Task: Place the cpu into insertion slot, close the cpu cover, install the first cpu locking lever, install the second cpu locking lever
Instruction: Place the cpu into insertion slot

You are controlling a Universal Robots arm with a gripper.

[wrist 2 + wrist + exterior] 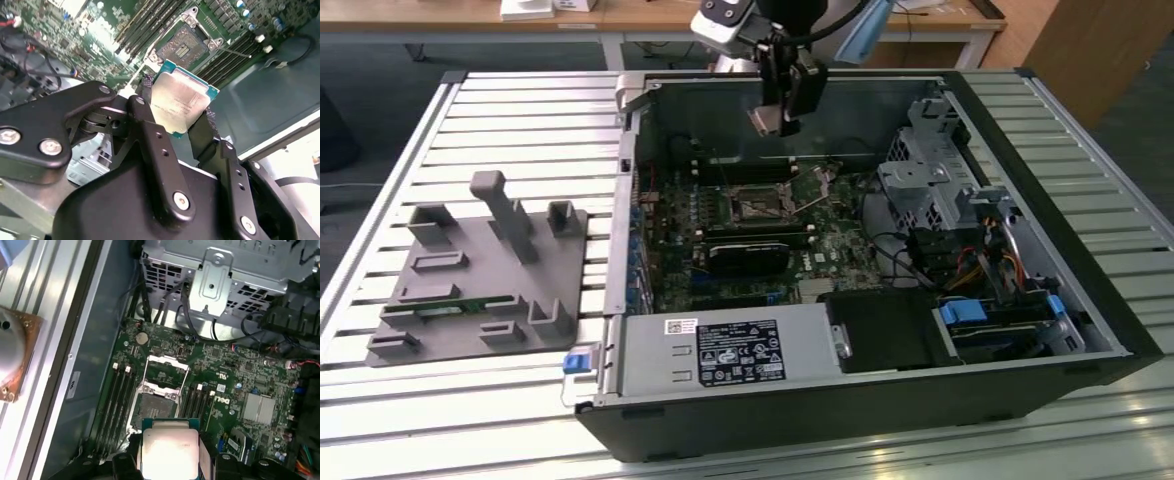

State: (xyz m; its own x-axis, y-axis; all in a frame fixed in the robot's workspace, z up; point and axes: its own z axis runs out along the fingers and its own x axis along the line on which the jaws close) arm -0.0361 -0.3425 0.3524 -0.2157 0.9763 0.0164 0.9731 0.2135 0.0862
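Claw: I am gripping the cpu by opposite edges in my gripper, its face tilting.
Socket: the insertion slot is lying bare below my claw, mid-motherboard, well apart.
Cover: the cpu cover seems to be standing open.
Room: memory slots are flanking the socket closely.

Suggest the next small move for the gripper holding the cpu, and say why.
Likely a short descent toward the insertion slot, lining the chip up over it. The gripper is shut on the cpu, which hangs well above the board, apart from the slot. The cpu cover stands swung open, so the slot looks unobstructed.
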